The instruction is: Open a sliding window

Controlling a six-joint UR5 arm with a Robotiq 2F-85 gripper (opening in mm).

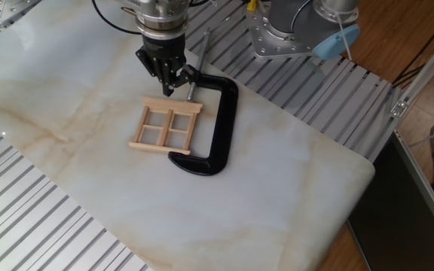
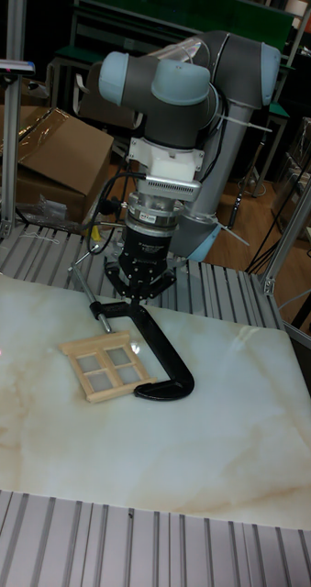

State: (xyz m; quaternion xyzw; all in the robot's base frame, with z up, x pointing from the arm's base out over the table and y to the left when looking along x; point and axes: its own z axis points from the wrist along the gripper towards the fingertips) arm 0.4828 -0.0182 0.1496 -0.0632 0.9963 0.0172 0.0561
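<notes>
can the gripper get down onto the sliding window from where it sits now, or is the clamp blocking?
Probably yes. The gripper hangs just past the sliding window's far rail, nothing between them. The black C-clamp wraps only one side edge, its screw beside the fingers; the window's top face is uncovered.

Pale-wood sliding window [image 1: 166, 129], black C-clamp [image 1: 215, 124], cream tan-veined marble table [image 1: 277, 188]

On my counter [image 1: 292, 181] I count one window [image 1: 166, 128] with four panes, one black clamp [image 1: 215, 124], and my one pair of fingers [image 1: 169, 81].
</notes>
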